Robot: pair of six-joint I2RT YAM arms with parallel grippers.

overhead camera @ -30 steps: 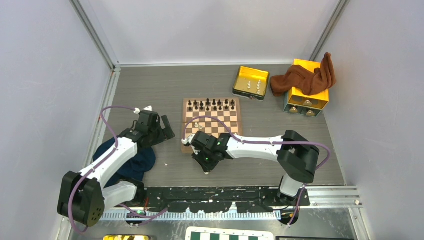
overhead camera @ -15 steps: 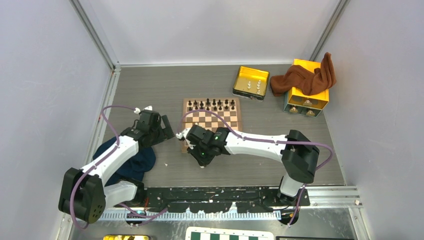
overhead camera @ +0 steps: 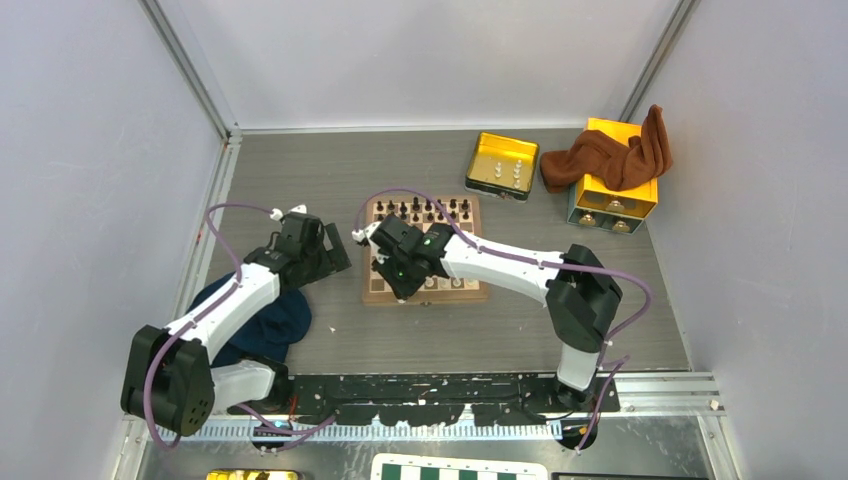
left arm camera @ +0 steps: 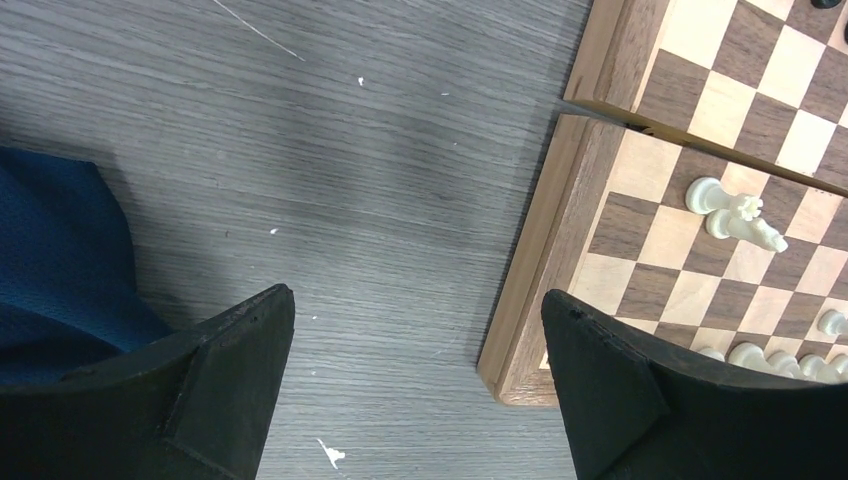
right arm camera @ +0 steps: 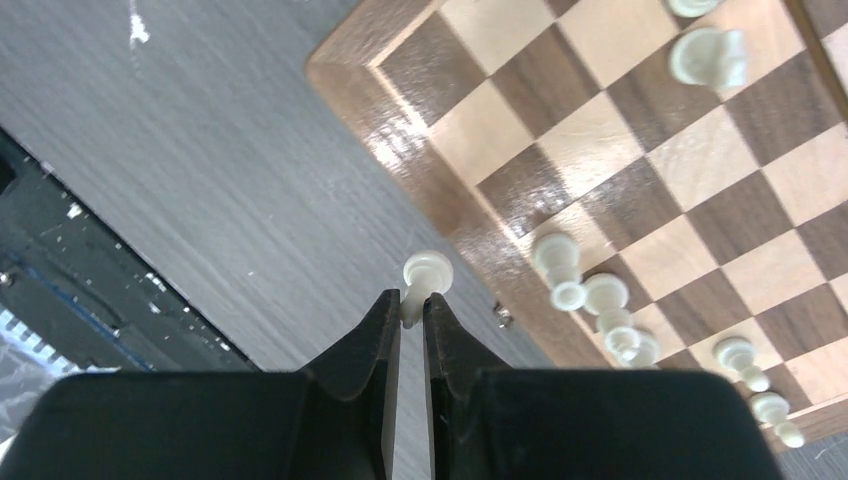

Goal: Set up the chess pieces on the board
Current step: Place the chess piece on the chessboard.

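My right gripper (right arm camera: 411, 310), nearly shut, pinches a cream pawn (right arm camera: 425, 272) by one end, so it may slip or topple neighbouring pawns (right arm camera: 560, 265) on the board (right arm camera: 400, 150).

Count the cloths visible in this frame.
2. A brown cloth is draped over the yellow box at the far right. A dark blue cloth lies at the near left, partly covered by the left arm. Nothing suggests others, though some could be hidden.
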